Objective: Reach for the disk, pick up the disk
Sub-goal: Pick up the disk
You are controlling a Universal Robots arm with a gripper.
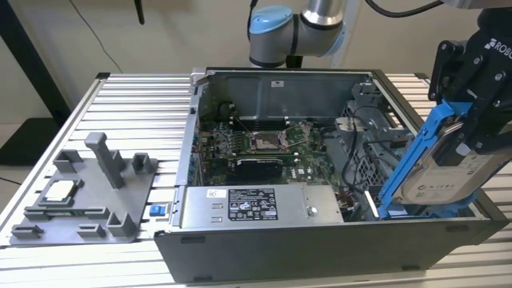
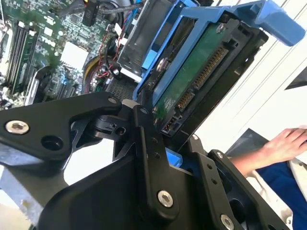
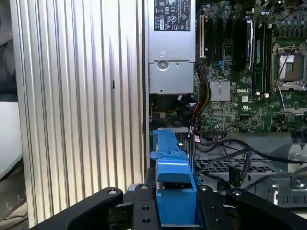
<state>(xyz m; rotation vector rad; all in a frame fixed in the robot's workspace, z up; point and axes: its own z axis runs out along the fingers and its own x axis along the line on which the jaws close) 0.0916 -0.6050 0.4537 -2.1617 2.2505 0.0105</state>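
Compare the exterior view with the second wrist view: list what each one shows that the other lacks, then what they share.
Exterior view alone: the grey fixture tray on the slatted table, the power supply, and the disk's labelled silver face.

Second wrist view alone: the disk's green circuit-board underside with its connector, and a person's hand beyond the case.

Both: the gripper shut on the disk by its blue frame, tilted above the open computer case, and the motherboard.
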